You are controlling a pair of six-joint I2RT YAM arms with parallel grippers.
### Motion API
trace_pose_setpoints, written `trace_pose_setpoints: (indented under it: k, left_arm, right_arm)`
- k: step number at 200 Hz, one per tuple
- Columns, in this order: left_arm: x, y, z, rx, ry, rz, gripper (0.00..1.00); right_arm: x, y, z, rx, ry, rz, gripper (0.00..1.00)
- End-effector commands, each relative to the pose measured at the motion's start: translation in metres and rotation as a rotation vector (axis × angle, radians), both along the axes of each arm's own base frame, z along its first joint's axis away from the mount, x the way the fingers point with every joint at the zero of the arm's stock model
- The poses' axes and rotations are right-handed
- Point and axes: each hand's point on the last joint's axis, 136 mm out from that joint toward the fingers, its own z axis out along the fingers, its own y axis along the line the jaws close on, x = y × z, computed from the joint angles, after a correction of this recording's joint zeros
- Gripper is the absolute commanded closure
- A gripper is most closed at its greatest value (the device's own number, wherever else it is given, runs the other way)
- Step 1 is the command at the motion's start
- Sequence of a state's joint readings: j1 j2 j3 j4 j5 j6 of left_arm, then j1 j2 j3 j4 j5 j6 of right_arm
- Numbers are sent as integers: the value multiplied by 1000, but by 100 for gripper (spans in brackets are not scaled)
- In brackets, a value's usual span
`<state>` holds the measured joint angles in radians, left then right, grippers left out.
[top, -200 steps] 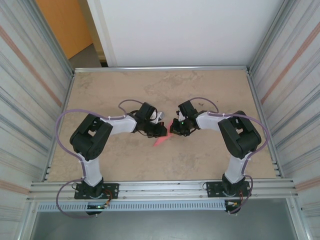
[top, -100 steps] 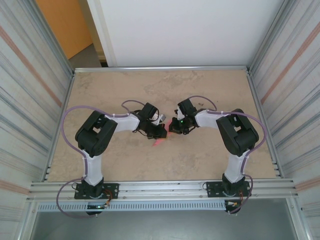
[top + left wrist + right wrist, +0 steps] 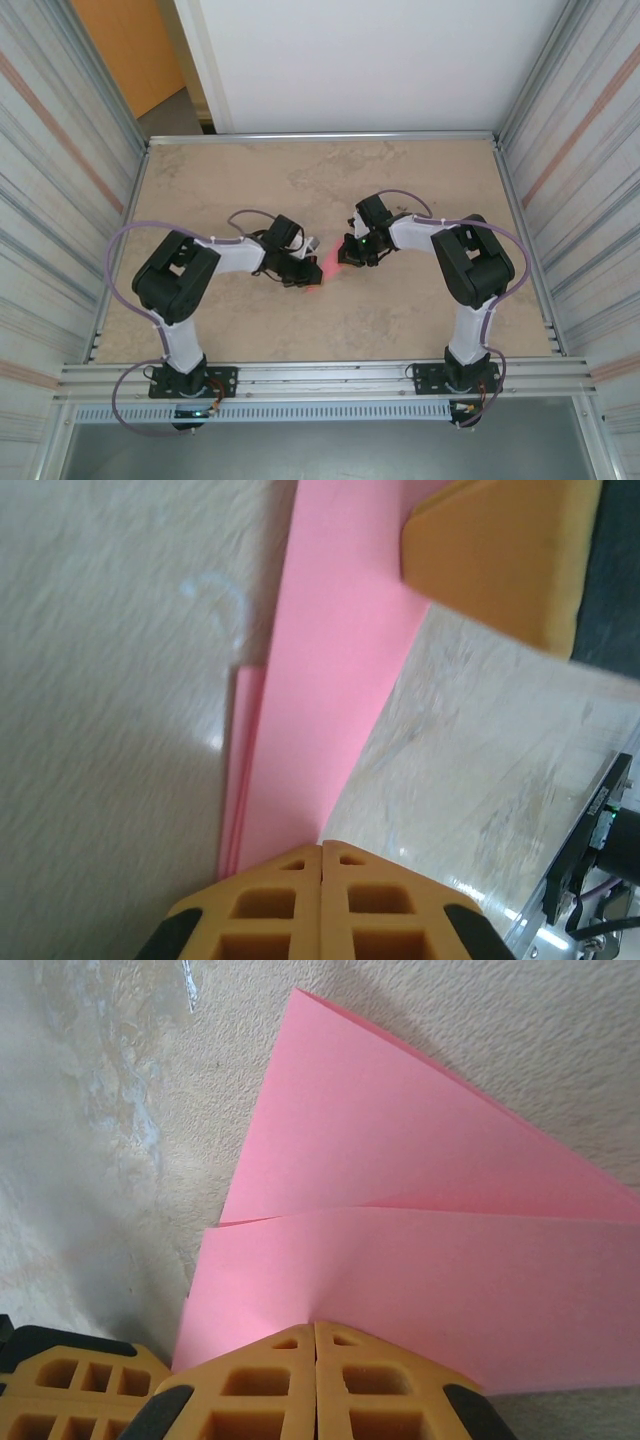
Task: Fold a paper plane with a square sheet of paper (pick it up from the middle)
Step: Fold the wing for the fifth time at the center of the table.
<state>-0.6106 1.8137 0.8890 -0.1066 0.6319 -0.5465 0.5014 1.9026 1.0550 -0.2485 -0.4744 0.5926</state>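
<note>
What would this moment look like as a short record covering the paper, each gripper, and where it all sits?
paper: pink, folded, overlapping layers with creased edges
left gripper: shut, pressing on one end of the paper
right gripper: shut, pressing on the other end of the paper
location: middle of the table, between the two grippers
paper lifted or resting on the table: resting
plane: not finished

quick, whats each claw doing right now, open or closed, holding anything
left claw: closed, sliding along the folded pink-red paper sheet
right claw: closed, pressing down on the same paper sheet
</note>
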Motion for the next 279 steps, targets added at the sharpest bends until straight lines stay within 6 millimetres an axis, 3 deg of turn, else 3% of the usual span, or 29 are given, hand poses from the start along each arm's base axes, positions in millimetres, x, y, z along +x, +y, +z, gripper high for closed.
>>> trace_pose_setpoints:
  k: [1,99,123,147,168,238,279]
  left_arm:
    - [-36,27,-15,96,121,-6,97]
    - [-66,62,-32,215,152,4,98]
    - [-56,53,-6,152,77,-5,97]
    - [-30,33,39,39,-68,-3,96]
    - [-10,18,57,-12,-131,5,94]
    - [33,-20,28,4,-73,23,94]
    - [32,-18,6,59,-20,31,95]
  right_arm:
    - [-39,-67,-74,-330,164,-43,92]
    - [-38,-68,-74,-338,167,-48,92]
    - [-37,-66,-72,-329,165,-46,92]
    - [-37,-64,-70,-320,164,-51,92]
    - [-36,-63,-70,-315,166,-59,92]
    - [-30,-51,-64,-252,166,-90,92]
    - [-23,-44,-56,-227,151,-104,92]
